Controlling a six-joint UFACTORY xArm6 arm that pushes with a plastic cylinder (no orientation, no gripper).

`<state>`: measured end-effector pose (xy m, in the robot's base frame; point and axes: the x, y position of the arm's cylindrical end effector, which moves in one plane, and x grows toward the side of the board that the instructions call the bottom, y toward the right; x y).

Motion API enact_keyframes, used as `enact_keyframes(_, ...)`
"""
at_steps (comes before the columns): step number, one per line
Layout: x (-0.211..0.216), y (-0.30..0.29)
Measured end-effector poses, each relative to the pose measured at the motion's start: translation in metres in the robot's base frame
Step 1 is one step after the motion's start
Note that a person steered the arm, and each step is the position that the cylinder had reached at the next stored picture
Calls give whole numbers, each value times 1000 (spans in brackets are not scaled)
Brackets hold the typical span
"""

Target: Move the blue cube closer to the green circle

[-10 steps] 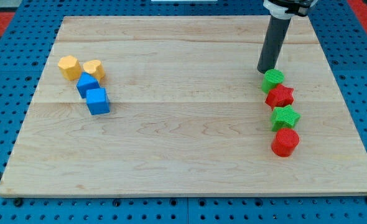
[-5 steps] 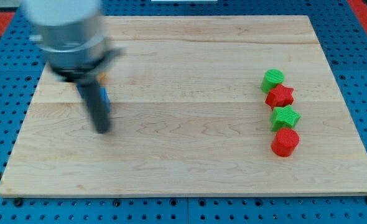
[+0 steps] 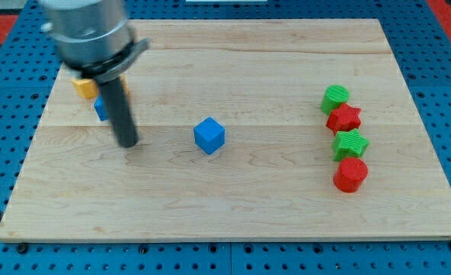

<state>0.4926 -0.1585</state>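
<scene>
The blue cube (image 3: 209, 135) sits alone near the middle of the wooden board (image 3: 233, 206). The green circle (image 3: 335, 98) is at the view's right, the top block of a column. My tip (image 3: 127, 143) touches the board at the view's left, about a hundred pixels left of the blue cube and not touching it. The rod and arm rise up and to the left, blurred.
Below the green circle stand a red star (image 3: 345, 118), a green star (image 3: 350, 143) and a red round block (image 3: 350, 175). Behind the rod at the left, another blue block (image 3: 100, 108) and an orange block (image 3: 83, 86) show partly.
The rod swept from beside the green circle across to the left. The blue cube has slid right from the left cluster to the board's middle. The right column has not moved.
</scene>
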Motion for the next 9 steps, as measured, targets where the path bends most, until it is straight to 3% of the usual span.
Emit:
enact_keyframes(1, 6, 76)
enact_keyframes(2, -46, 159)
enact_keyframes(3, -104, 205)
enact_keyframes(5, -123, 208)
enact_keyframes(6, -66, 178)
enact_keyframes(8, -113, 222)
enact_keyframes(9, -114, 222)
